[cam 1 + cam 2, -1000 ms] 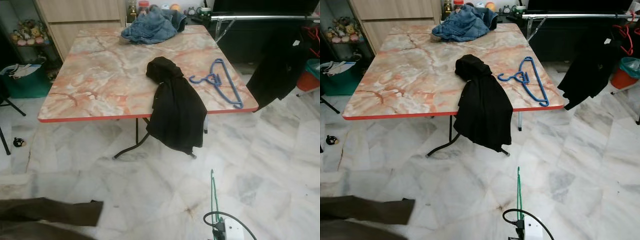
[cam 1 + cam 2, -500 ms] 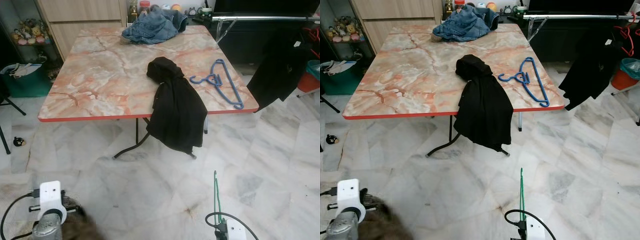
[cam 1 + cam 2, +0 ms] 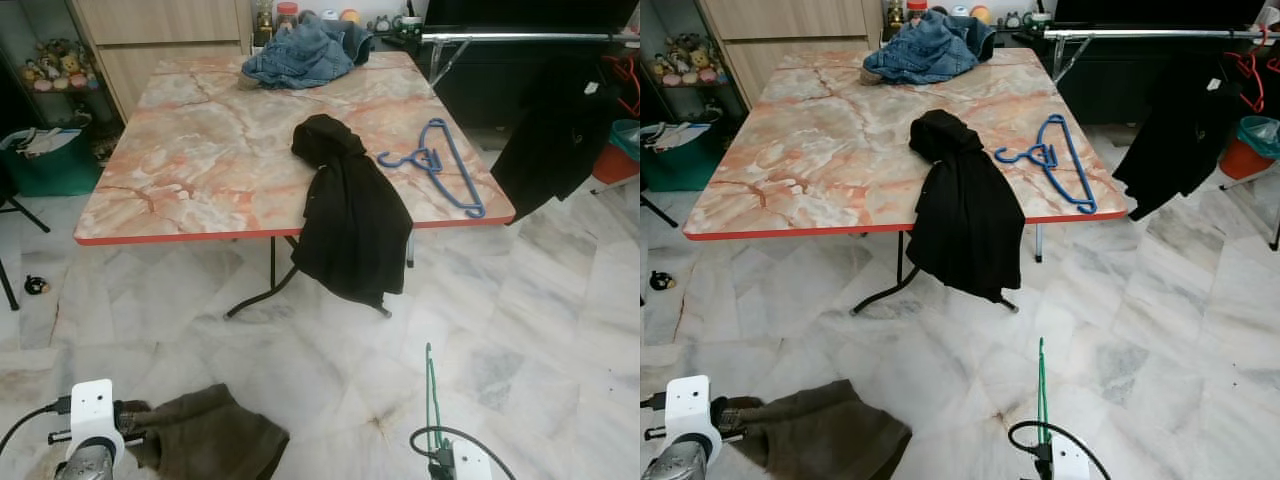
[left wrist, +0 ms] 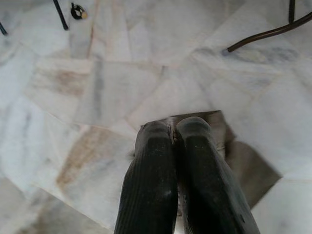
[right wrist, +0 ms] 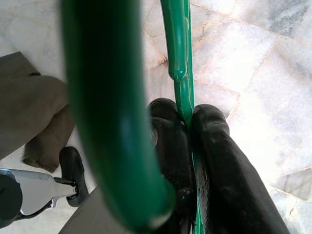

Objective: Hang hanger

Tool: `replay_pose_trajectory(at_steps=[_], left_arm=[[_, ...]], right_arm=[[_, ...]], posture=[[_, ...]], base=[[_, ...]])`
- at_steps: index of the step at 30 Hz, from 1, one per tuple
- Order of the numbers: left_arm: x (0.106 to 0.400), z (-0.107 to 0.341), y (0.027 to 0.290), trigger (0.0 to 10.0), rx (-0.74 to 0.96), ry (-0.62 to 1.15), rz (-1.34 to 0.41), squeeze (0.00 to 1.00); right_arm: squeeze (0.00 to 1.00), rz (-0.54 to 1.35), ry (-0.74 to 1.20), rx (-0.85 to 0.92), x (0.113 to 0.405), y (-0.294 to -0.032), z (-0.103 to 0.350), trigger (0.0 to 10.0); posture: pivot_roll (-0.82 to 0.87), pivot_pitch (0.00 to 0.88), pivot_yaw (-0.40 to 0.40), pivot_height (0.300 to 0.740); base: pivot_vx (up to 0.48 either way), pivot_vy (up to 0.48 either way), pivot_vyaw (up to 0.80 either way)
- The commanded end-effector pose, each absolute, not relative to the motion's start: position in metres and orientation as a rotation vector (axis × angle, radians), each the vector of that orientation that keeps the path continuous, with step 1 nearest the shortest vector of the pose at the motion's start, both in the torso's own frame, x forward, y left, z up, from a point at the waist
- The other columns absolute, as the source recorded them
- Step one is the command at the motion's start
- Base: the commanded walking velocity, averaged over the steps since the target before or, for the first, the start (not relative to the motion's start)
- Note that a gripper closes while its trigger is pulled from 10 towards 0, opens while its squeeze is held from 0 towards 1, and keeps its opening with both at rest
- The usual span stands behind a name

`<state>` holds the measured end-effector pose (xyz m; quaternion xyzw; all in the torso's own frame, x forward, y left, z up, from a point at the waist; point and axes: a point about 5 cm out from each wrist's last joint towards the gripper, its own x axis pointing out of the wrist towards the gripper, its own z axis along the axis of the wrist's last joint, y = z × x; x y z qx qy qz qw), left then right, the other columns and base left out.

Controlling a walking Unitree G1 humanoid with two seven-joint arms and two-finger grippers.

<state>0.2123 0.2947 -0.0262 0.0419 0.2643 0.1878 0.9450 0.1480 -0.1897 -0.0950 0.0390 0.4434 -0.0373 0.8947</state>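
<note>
Nearest, at the bottom of the head views, both arms are low over the marble floor [image 3: 540,330]. The right gripper [image 5: 191,127] is clenched on a green hanger [image 3: 429,385]: in the right wrist view its two black fingers [image 5: 168,146] pinch a thin green bar between them, with a thicker, blurred green limb of the same hanger crossing close to the lens. In the left eye view the hanger rises from that gripper as a slim green line standing nearly upright, so its visible limb runs near to far, away from the robot.

On the near left, the left gripper [image 4: 173,134] has its fingers pressed together on the edge of a brown cloth [image 3: 205,440], which sags in a heap onto the floor just beside the arm.

Further off stands a table [image 3: 200,150] with a marble-patterned top and red edge. A black garment [image 3: 345,215] drapes over its near edge; a blue hanger [image 3: 440,165] lies flat near the right corner, its long bar running near to far; a denim garment [image 3: 305,50] is bunched at the far side.

Farthest, at the upper right, a silver rail [image 3: 520,36] runs left to right, with a dark garment [image 3: 555,140] hanging from it.

The relation that matters: the rail lies far and to the right of the right gripper, well apart and higher, beyond the table's right corner. The right arm holds the hanger and is on the rail's side. Judging from this, the robot must get round the table's right end and lift the hanger to hook it over the rail; which way the hook faces cannot be told.
</note>
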Motion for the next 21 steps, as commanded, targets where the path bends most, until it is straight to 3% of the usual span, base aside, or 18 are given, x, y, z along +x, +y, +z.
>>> replay_pose_trajectory(at_steps=[1, 14, 21], left_arm=[[0.2097, -0.0279, 0.2949, 10.0, 0.053, 0.539, 0.399, 0.0], [0.2168, -0.0249, 0.2914, 10.0, 0.027, 0.519, 0.383, 0.0], [0.2155, -0.0238, 0.2955, 10.0, 0.015, 0.513, 0.407, 0.0]], right_arm=[[0.0, -0.081, 0.933, 0.082, 0.1442, -0.19, -0.0965, 10.0], [0.0, -0.081, 0.932, 0.088, 0.145, -0.1876, -0.0966, 10.0], [0.0, -0.099, 0.932, 0.091, 0.1439, -0.1889, -0.0968, 10.0]], posture=[[0.0, 0.046, -0.008, 0.74], [0.0, 0.046, -0.004, 0.74], [0.0, 0.045, -0.003, 0.74]], base=[[0.0, 0.0, 0.0], [0.0, 0.0, 0.0], [0.251, 0.0, 0.0]])
